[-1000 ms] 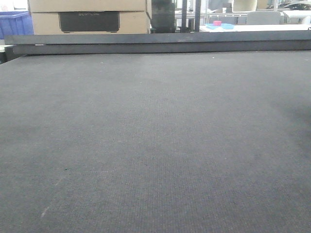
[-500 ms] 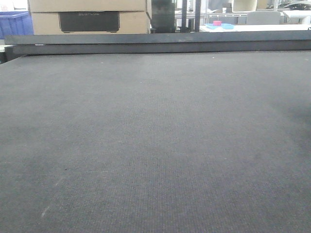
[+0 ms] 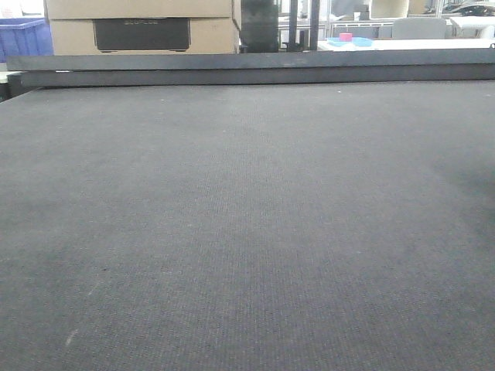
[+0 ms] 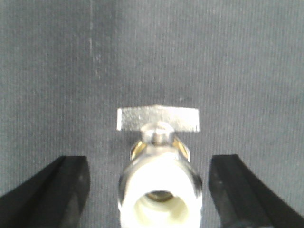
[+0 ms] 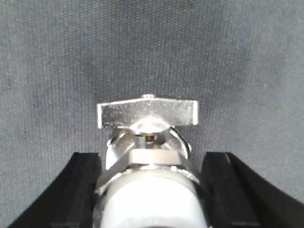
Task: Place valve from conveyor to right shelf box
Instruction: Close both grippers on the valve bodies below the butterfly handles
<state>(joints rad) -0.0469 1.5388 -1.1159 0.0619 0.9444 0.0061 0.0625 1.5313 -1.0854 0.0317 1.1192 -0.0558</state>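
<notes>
The conveyor (image 3: 247, 232) is a wide dark grey woven belt that fills the front view; no arm or valve shows there. In the left wrist view a metal valve (image 4: 159, 166) with a flat silver handle and a white end lies on the belt between the black fingers (image 4: 71, 190) of my left gripper (image 4: 159, 199). That gripper is open, with a gap on each side of the valve. In the right wrist view my right gripper (image 5: 152, 190) has its black fingers (image 5: 83, 190) pressed against both sides of another silver valve (image 5: 149, 156) with a white end. The shelf box is out of view.
Beyond the belt's far rail (image 3: 255, 69) stand stacked cardboard boxes (image 3: 139, 27), a blue crate (image 3: 23, 39) at the left and a white table (image 3: 402, 42) with a blue and pink item at the right.
</notes>
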